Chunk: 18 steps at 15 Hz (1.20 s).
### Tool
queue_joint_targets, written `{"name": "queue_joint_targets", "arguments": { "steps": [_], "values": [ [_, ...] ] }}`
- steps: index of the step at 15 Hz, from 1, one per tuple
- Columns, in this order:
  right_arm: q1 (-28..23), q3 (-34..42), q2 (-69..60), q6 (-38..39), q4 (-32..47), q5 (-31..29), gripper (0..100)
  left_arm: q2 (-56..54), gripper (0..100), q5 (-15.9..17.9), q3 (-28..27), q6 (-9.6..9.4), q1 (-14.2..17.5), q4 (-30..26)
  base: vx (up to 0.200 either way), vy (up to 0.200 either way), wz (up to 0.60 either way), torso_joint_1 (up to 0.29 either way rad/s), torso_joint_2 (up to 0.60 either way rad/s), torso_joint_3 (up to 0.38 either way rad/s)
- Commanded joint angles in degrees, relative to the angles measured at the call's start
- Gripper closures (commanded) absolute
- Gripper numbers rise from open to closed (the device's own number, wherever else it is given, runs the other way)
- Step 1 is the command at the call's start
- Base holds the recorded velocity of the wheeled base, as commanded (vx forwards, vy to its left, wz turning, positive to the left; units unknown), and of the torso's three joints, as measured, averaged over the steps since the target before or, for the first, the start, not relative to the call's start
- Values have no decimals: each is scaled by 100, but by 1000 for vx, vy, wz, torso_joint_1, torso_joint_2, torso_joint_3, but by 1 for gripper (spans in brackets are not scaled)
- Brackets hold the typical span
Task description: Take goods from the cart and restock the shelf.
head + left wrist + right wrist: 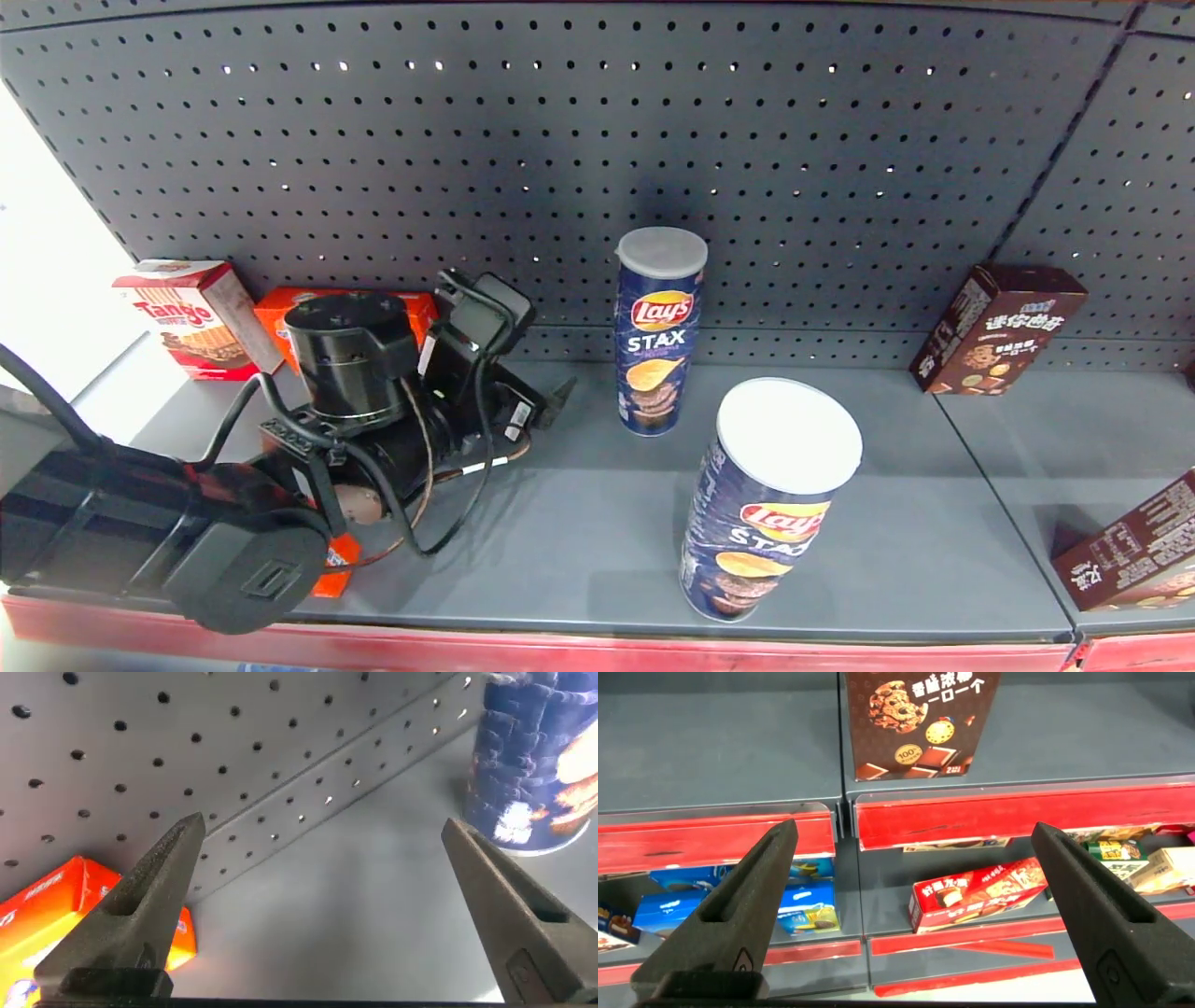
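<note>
A grey pegboard shelf [579, 523] in a shop aisle. The left gripper [322, 826] hovers low over it, jaws spread and empty, between an orange box [56, 915] and an upright can [533, 756]. The right gripper [915, 831], also spread and empty, faces a brown box [915, 719]. The left arm would best back straight out, so that it does not nudge the can.
</note>
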State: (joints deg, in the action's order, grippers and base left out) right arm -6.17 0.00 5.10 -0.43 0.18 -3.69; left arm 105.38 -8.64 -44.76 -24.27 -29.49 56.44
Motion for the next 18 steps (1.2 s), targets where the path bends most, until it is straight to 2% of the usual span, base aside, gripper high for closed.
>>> {"name": "queue_joint_targets", "arguments": {
  "steps": [1,4,11,14,18],
  "values": [
    [2,0,9,-1,-1,0,0,203,0,-287,-76,-69,-198,7,0,0,0,0,0,0],
    [2,0,9,-1,-1,0,0,625,0,-718,-560,-69,-400,42,0,0,0,0,0,0],
    [2,0,9,-1,-1,0,0,1126,0,-788,-1193,-78,-444,25,0,0,0,0,0,0],
    [2,0,9,-1,-1,0,0,1301,0,-779,-1562,-78,-567,-19,0,0,0,0,0,0],
    [2,0,9,-1,-1,0,0,1380,0,-779,-1588,-78,-655,-19,0,0,0,0,0,0]
  ]
}}
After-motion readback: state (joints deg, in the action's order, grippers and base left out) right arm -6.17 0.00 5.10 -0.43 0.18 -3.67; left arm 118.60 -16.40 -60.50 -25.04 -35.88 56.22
